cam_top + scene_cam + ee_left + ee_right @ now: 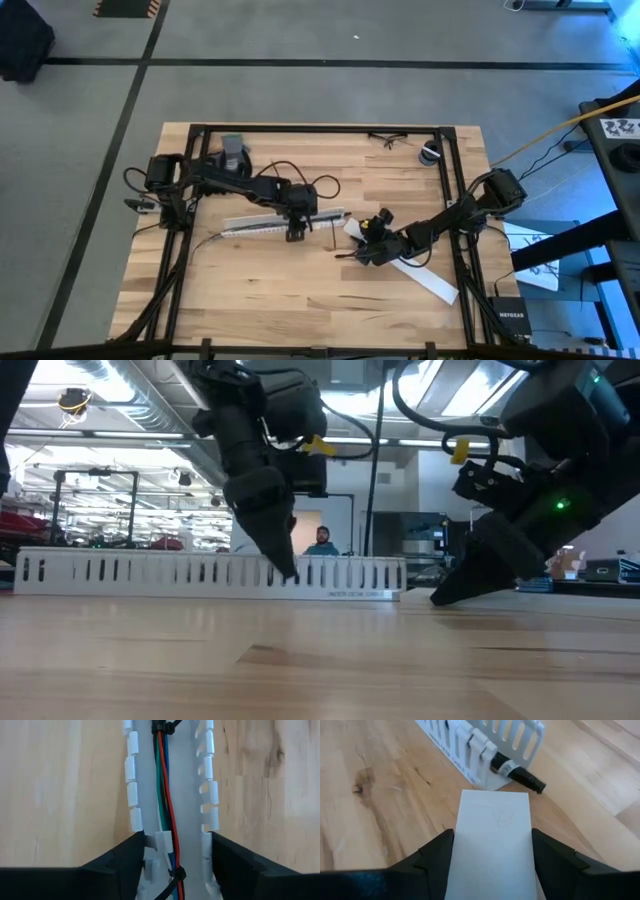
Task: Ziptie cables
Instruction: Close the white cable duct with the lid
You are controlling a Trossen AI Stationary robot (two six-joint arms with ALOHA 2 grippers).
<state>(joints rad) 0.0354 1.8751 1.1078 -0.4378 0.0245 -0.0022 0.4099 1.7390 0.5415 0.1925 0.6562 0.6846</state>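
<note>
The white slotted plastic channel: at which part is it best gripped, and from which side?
Probably across the two side walls of the white slotted plastic channel, from straight above, as the left gripper straddles it now. The channel lies flat and narrow, and the coloured cables run along its middle.
</note>
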